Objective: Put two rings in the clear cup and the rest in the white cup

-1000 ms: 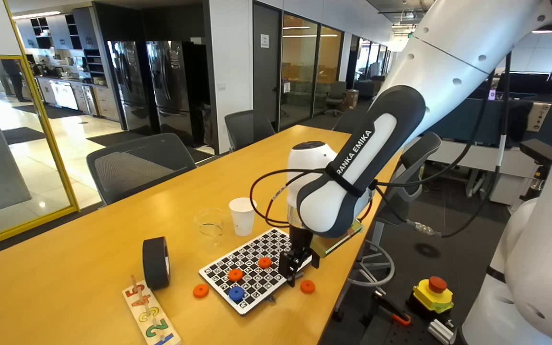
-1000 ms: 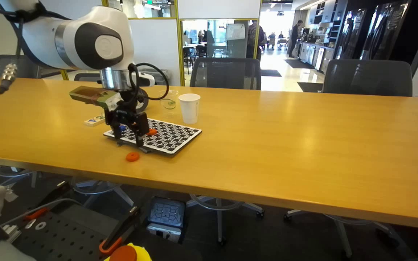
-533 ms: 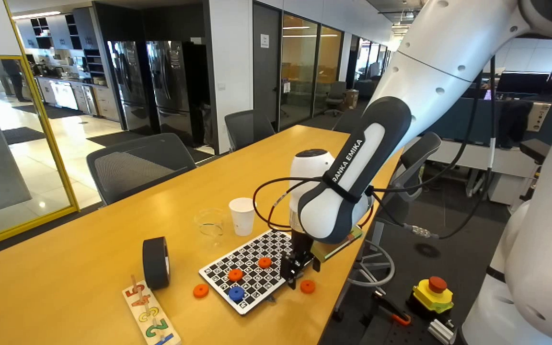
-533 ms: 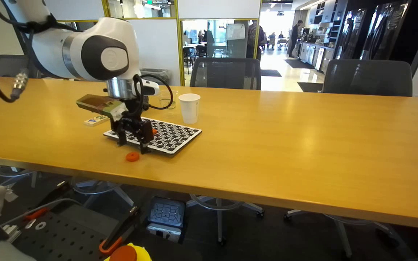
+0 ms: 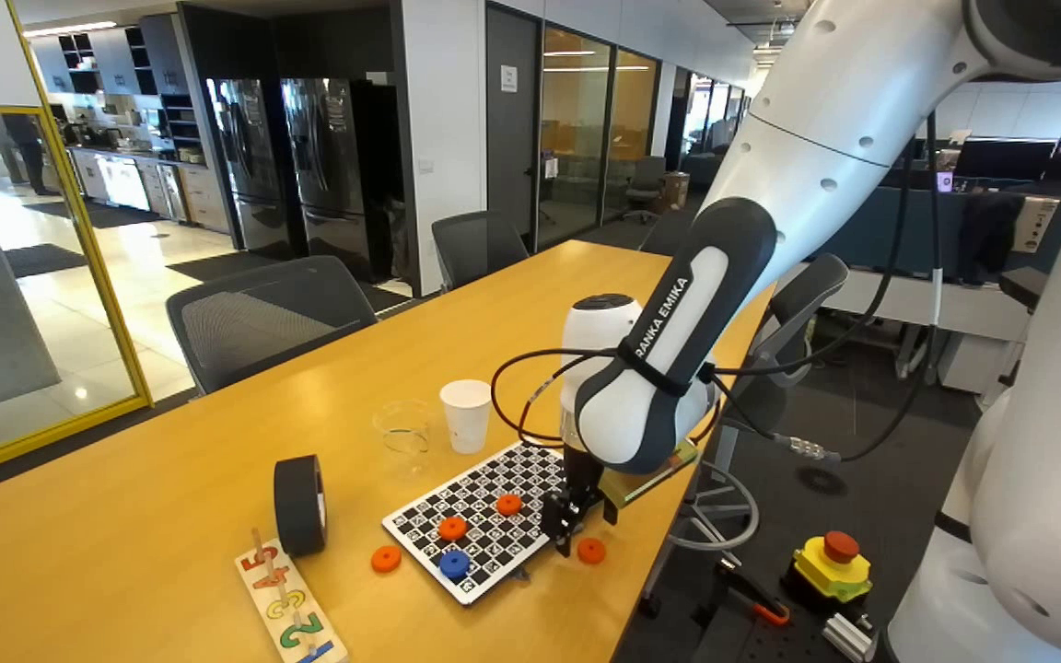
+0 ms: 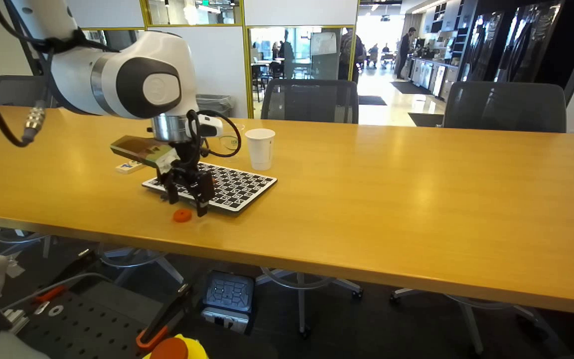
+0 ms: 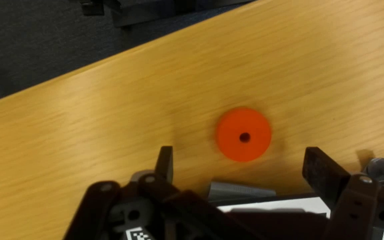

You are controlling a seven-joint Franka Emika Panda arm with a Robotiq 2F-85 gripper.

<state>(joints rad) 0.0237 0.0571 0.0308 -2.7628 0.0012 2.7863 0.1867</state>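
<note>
Between the spread fingertips of my open gripper, but beyond their tips in the wrist view, an orange ring lies flat on the table. In both exterior views the gripper hangs just above this ring, beside the checkered board, holding nothing. Two more orange rings, the nearer and the farther, lie on the board; another orange ring is on the table past it. A blue ring sits at the board's corner. Behind the board stand the faint clear cup and the white cup, both upright.
The checkered board lies beneath and beside the gripper, with a grey clip-like piece at its edge. A black roll stands near a wooden number strip. The table edge runs close to the nearest ring.
My gripper has come down a little and shifted off the board toward the ring near the table edge. It has stayed open, and the rings and cups have not moved.
</note>
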